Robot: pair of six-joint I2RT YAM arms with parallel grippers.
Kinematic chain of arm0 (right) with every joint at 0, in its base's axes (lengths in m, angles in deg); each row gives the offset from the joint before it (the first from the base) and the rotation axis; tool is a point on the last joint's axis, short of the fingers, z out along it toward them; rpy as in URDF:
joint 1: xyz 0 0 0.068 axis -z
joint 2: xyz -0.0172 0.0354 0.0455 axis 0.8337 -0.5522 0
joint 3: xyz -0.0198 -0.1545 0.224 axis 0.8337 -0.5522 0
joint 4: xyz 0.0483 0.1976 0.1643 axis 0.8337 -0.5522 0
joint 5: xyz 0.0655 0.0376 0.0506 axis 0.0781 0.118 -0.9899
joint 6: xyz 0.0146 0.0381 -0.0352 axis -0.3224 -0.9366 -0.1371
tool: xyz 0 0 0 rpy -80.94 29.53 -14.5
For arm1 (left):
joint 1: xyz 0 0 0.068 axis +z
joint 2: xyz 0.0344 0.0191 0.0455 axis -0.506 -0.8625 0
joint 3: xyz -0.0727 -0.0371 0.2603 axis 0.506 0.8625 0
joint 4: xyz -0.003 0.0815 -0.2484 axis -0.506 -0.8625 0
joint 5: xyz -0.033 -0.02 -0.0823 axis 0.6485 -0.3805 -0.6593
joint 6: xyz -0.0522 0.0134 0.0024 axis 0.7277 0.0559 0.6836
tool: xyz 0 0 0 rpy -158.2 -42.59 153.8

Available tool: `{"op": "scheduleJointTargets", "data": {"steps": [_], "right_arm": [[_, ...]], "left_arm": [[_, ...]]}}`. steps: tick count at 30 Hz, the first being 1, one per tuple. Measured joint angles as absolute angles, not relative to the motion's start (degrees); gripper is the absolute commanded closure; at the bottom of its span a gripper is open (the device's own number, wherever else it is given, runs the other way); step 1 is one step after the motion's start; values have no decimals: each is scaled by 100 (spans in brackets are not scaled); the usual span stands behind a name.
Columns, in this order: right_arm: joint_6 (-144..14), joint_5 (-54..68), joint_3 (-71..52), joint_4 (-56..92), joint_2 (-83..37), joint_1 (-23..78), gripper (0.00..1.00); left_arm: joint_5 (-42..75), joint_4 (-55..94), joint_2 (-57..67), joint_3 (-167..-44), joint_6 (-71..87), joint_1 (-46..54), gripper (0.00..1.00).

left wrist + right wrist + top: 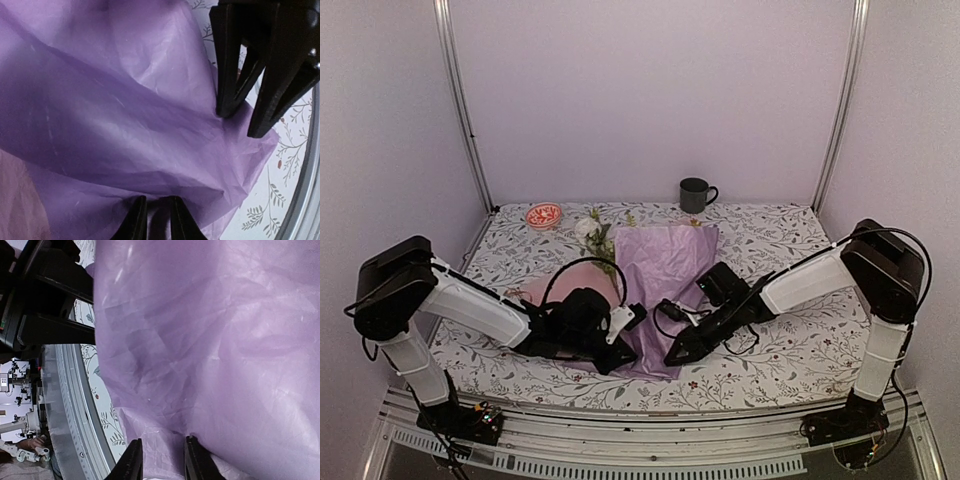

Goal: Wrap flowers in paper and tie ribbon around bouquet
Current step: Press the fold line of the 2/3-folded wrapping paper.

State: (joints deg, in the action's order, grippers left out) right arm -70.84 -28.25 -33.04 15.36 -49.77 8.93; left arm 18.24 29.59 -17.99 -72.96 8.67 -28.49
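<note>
The lilac paper (665,270) lies crinkled across the middle of the floral cloth. The flowers (594,236) lie at its far left corner, with their white blooms and green sprigs showing. My left gripper (638,315) sits low at the paper's near left side. In the left wrist view, the left gripper (155,206) has its jaws part open over the paper (125,100). My right gripper (672,358) is at the near edge of the sheet. In the right wrist view, the right gripper (161,446) has its jaws apart, astride the paper (225,350). The ribbon is out of view.
A dark mug (695,193) stands at the back centre. A small red-patterned bowl (544,215) sits at the back left. The table's metal front rail (65,405) runs on the near side of the right gripper. The two grippers work close together, and the right gripper's fingers (227,75) show in the left wrist view.
</note>
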Motion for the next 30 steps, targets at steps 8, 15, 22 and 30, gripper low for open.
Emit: {"op": "scheduleJointTargets", "data": {"steps": [8, 15, 22, 30], "right_arm": [[-7355, -3187, -2945, 1215, -5302, 1378, 80], [-7374, -3201, -2819, 1114, -5401, 1396, 80], [-7510, -3203, -2819, 1121, -5401, 1394, 84], [-7765, -3192, -2830, 1117, -5423, 1385, 90]], "left_arm": [[1918, 2100, -2153, -8029, 524, -2956, 86], [1341, 1296, -472, -8037, -184, -2985, 74], [969, 2675, -596, -8326, -678, -3039, 84], [1365, 2332, -2238, -8072, -949, -3046, 83]]}}
